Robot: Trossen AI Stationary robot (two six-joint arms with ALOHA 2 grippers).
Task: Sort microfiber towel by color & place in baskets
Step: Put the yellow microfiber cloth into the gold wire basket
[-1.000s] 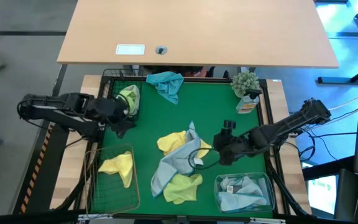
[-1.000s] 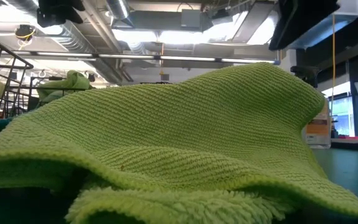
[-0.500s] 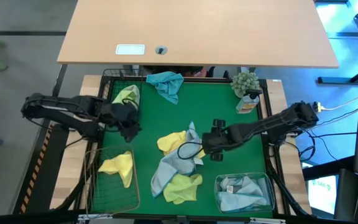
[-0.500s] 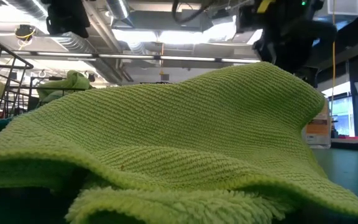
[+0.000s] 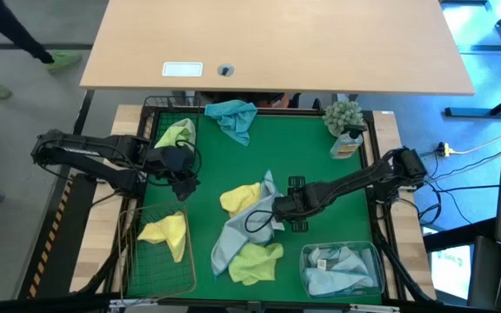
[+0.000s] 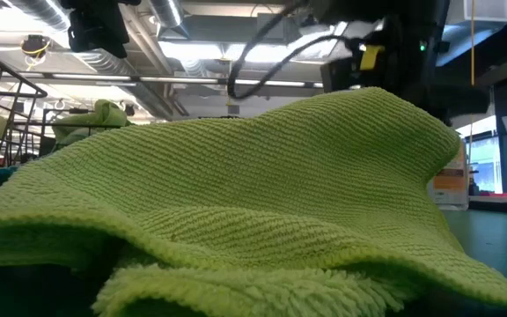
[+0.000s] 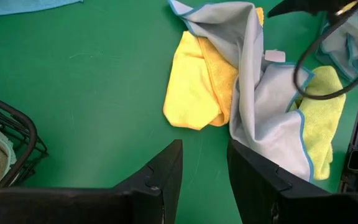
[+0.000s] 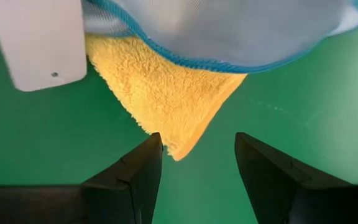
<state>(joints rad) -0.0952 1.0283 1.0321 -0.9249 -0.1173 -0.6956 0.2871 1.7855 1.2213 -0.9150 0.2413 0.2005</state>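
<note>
Green matting covers the bench, with a pale wooden desk beyond it and grey floor to the left. Soft towels lie crumpled mid-bench, a yellow one under a smooth grey one edged in blue, while the black basket stands far left, the copper basket near left and the clear tub near right. Right gripper hangs released over the yellow corner; left gripper, also released, sits in front of the black basket.

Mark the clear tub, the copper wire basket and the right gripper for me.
clear tub (image 5: 306, 254), high view, on its near-left rim.
copper wire basket (image 5: 143, 271), high view, on its wire floor.
right gripper (image 8: 194, 163), right wrist view, midway between fingertips.
</note>
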